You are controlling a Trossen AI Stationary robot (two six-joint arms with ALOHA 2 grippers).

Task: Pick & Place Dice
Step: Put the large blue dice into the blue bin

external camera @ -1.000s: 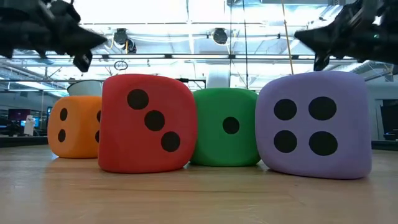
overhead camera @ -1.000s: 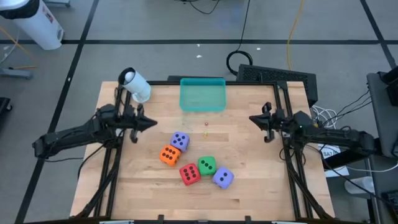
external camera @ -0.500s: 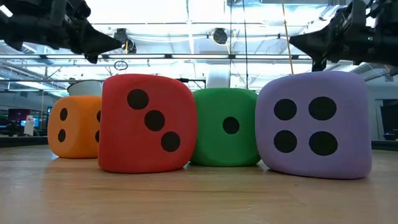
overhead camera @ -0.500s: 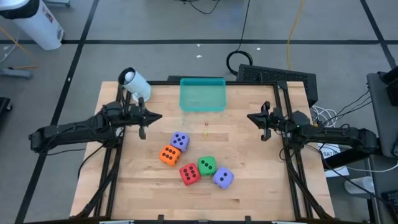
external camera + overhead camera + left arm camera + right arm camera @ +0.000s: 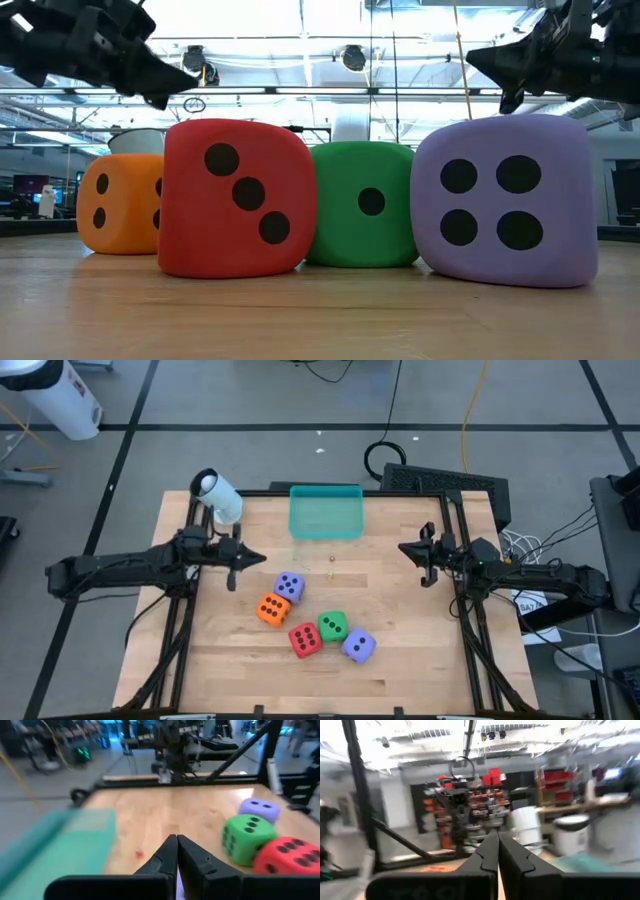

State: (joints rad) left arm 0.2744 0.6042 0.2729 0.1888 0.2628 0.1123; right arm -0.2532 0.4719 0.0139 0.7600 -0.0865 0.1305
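Note:
Five dice rest on the wooden table, each on one face: a purple one [image 5: 289, 586], an orange one [image 5: 270, 609], a red one [image 5: 305, 640], a green one [image 5: 333, 626] and a second purple one [image 5: 358, 646]. The low view shows the red die [image 5: 235, 198], the green die [image 5: 365, 203] and a purple die [image 5: 505, 200] close up. My left gripper [image 5: 262, 560] hovers shut above the table, left of the first purple die, pointing toward the table's right. My right gripper [image 5: 402, 549] hovers shut near the right side, pointing left. Neither holds anything.
A shallow teal tray [image 5: 325, 512] sits at the table's far edge, in the middle. A white container [image 5: 217, 496] stands at the far left corner. A small red speck [image 5: 331, 559] lies on the wood before the tray. Bare wood lies between the grippers.
My left gripper has moved toward the table's right, closer to the nearest purple die, and has rolled about its own axis while staying shut. The dice have kept still.

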